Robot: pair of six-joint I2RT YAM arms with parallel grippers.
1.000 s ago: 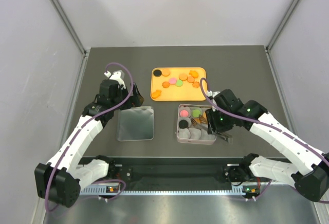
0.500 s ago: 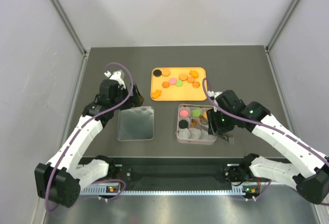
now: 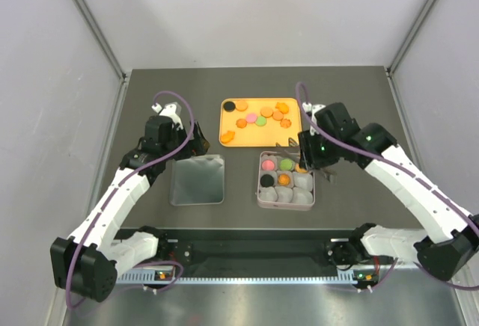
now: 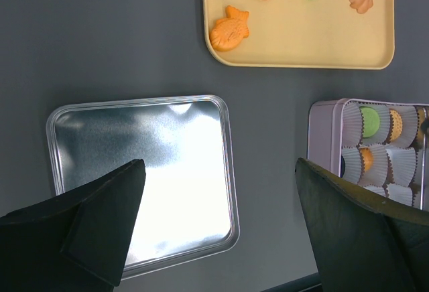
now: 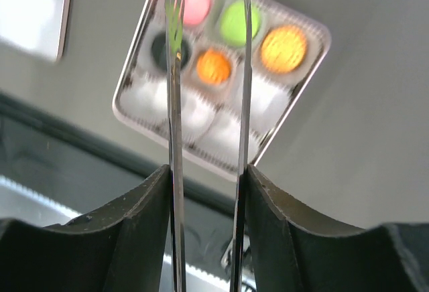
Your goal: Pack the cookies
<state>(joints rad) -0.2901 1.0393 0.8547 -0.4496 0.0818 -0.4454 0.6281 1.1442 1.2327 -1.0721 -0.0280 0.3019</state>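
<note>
The right gripper (image 5: 206, 171) is clenched on a pair of metal tongs (image 5: 176, 91). Nothing shows between the two blades, though their tips run out of the wrist view. Seen from above, it hangs over the far right corner of the pink square tin (image 3: 259, 195), just beside the orange tray (image 3: 254, 137). The loose cookies (image 3: 260, 120) lie on that tray — beyond the tongs and a little to the robot's left — so the right arm is the nearer one. The tin holds five cookies, each in its own paper cup; four cups (image 3: 294, 197) are empty. The left gripper (image 4: 220, 171), released wide and holding nothing, hovers over the tin lid (image 4: 141, 178).
</note>
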